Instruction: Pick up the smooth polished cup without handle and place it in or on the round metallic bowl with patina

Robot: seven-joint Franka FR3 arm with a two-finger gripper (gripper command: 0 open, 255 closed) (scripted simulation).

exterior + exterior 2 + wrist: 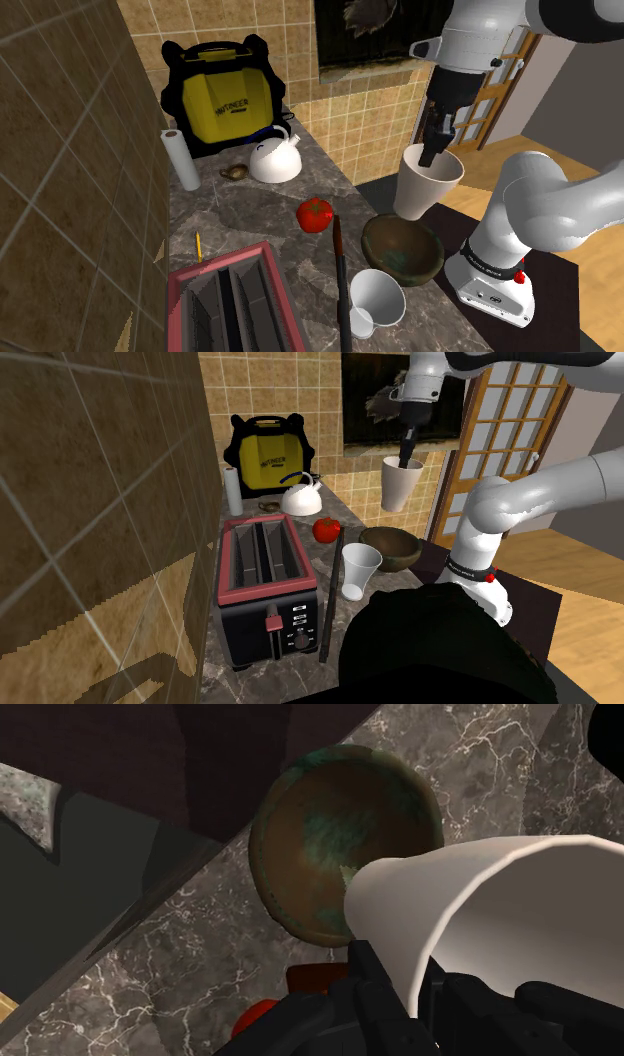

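The hand (432, 150) is clamped on the cup (425, 190), one finger inside the rim and one outside. That wall pinch is the sensible hold, since this white cup has no handle to hook. The cup hangs clear of the worktop (220, 215), mouth up and close to upright, so it will sit on its base when it goes down. In the second exterior view the hand (407, 457) has the cup (400, 487) high above the bowl (390, 547), with open air between them. The height looks chosen to clear the bowl's rim, I'd say. From the wrist view, the cup (500, 914) juts out past the hand (415, 994), and the brown, green-stained bowl (330, 834) lies below it, empty. In that view the cup's base sits inside the bowl's outline, a little off its middle. So this reads as the carry, well along. What remains is a small shift toward the bowl's centre, a lowering and a let-go. Watch the second cup (380, 295) on the worktop just beside the bowl (400, 250), and the red fruit (315, 213) nearby. A crooked descent could knock either of them.
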